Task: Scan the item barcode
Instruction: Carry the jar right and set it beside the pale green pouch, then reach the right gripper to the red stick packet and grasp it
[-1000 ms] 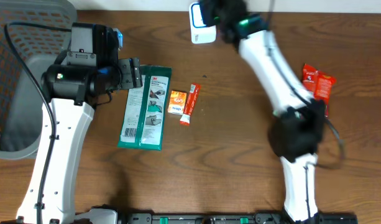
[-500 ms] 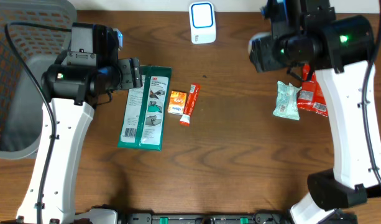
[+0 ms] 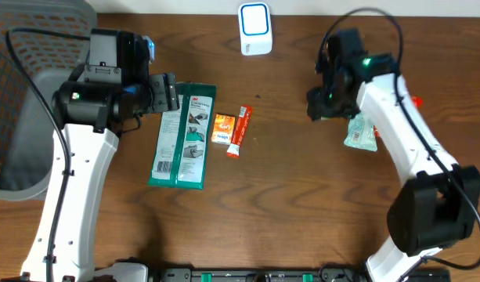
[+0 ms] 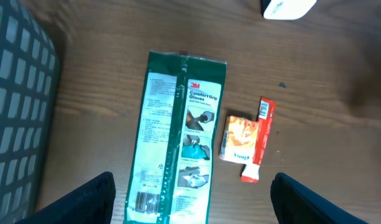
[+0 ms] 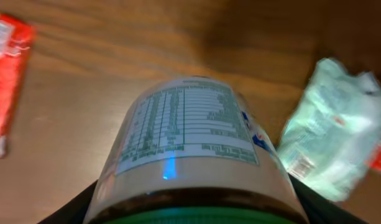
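My right gripper (image 5: pixel 190 213) is shut on a jar (image 5: pixel 190 137) with a white nutrition label, brown contents and a green lid. A small blue light spot shows on the label. In the overhead view the right gripper (image 3: pixel 327 95) hangs right of the table's middle, and the arm hides the jar there. The white scanner (image 3: pixel 255 29) stands at the back edge, apart from the jar. My left gripper (image 4: pixel 199 202) is open above the green glove pack (image 4: pixel 181 134), whose barcode faces up near its lower end.
An orange sachet (image 3: pixel 222 127) and a red stick sachet (image 3: pixel 240 131) lie beside the glove pack (image 3: pixel 183 135). A pale green packet (image 3: pixel 360 130) lies just right of my right gripper. A grey mesh basket (image 3: pixel 20 117) stands at the left edge.
The right arm has swung from the scanner at the back to the right side, then down and left beside the pale green packet. The left arm has not moved.
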`<action>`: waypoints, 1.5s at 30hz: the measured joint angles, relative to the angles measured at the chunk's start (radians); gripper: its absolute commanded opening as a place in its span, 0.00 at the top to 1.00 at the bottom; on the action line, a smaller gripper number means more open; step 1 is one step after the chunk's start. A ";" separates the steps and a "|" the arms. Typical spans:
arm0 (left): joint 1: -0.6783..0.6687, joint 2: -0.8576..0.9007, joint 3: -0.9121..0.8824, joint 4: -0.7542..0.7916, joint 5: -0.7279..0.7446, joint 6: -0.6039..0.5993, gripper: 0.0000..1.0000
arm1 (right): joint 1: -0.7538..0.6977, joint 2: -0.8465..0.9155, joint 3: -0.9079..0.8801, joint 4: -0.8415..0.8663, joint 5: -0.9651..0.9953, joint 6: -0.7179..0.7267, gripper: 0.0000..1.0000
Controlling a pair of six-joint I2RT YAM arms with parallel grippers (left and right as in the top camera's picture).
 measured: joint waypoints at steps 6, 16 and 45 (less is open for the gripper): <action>0.000 0.000 0.000 -0.002 0.000 0.000 0.20 | -0.021 0.003 -0.248 0.258 0.003 0.000 0.51; 0.000 0.000 0.000 -0.001 0.000 0.000 0.20 | -0.044 -0.002 -0.350 0.323 0.114 0.006 0.19; 0.000 0.000 0.000 -0.002 0.000 0.000 0.20 | 0.075 -0.051 0.134 0.123 -0.346 0.059 0.77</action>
